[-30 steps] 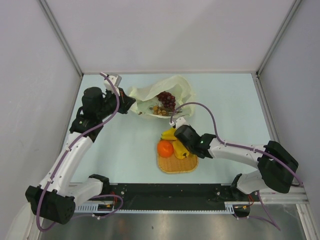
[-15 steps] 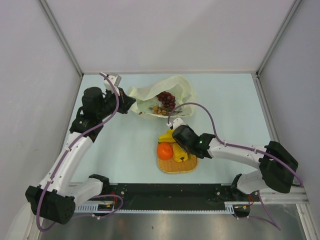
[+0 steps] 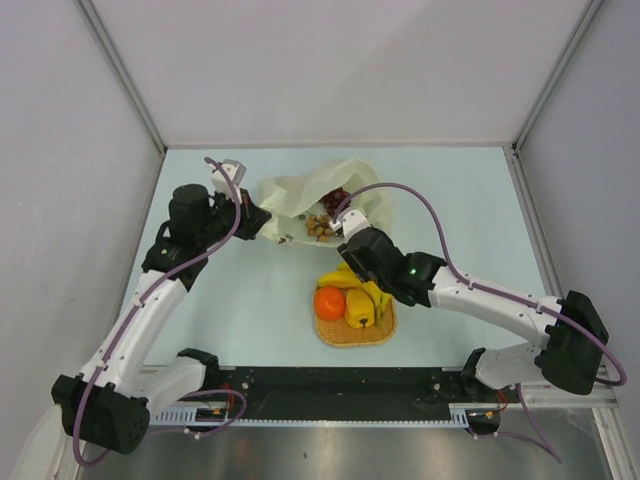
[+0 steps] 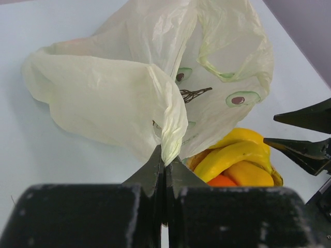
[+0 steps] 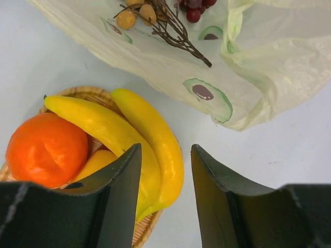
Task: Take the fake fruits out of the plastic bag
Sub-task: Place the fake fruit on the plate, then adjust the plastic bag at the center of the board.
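The right arm has swung off the flat square woven orange mat (image 3: pixel 330 339) and up toward the thin, crinkly, pale yellow-green plastic bag (image 3: pixel 300 190). A second ago its gripper sat low over the mat. The left arm has kept the bag's edge at about the same height.

You can read this as one delivery finished. The yellow plastic banana bunch (image 3: pixel 352 282) now lies uncovered on the mat, beside the glossy orange (image 3: pixel 329 301) and the yellow pepper-like fruit (image 3: pixel 362 311).

Two fruits remain on the bag's spread film at the far side of the table – the dark purple grapes (image 3: pixel 335 198) and the small brown nut-like cluster (image 3: pixel 318 226). No mango shows in any view.

- **Right gripper** (image 5: pixel 165 149): The jaws stand about half apart and hold nothing. In its wrist view they frame the bananas (image 5: pixel 150 139) and bare table, with the bag (image 5: pixel 155 57) just ahead. This suits an approach to the bag's edge.
- **Left gripper** (image 4: pixel 164 165): The jaws are fully closed on a gathered fold of the bag (image 4: pixel 129 93), which rises from the pinch and holds the mouth toward you.
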Motion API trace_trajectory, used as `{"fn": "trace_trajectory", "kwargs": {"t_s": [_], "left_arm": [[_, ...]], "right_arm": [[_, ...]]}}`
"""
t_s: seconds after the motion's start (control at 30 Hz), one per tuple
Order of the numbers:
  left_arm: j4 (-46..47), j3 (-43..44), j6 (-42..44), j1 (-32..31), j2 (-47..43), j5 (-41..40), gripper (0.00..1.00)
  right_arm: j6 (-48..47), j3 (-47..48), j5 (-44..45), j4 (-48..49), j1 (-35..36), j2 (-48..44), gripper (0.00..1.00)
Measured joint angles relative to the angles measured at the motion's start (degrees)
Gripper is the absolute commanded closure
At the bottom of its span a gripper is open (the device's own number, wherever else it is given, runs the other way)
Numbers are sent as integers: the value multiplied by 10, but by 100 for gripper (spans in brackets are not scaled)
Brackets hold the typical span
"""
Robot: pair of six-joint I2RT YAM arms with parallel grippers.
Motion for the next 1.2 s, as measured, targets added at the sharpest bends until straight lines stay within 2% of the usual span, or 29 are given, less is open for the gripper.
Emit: {"fn": "trace_trajectory", "kwargs": {"t_s": [0.1, 0.17, 0.27, 0.43, 0.63, 0.83, 0.9, 1.07, 1.2], "left_arm": [[-8, -2, 1, 0, -17, -2, 100], [-8, -2, 1, 0, -28, -2, 100], [-9, -2, 1, 0, -37, -3, 100], [-23, -3, 10, 0, -37, -5, 100], [-69, -8, 76, 0, -41, -21, 100], [-81, -35, 161, 0, -49, -32, 100], [-81, -25, 179, -1, -30, -27, 100], [-70, 65, 196, -18, 79, 1, 100], [-49, 122, 195, -74, 136, 23, 100]], "right_arm": [[-16, 9, -10, 1, 0, 1, 54], [-37, 25, -15, 15, -2, 6, 65], [-73, 65, -21, 55, -9, 33, 75], [-85, 118, -62, 139, -56, 102, 86], [-69, 139, -115, 201, -125, 221, 87], [-17, 181, -117, 224, -207, 362, 89], [-14, 181, -95, 228, -247, 375, 90], [-7, 190, -45, 249, -348, 364, 90], [-8, 138, -26, 267, -410, 296, 93]]}}
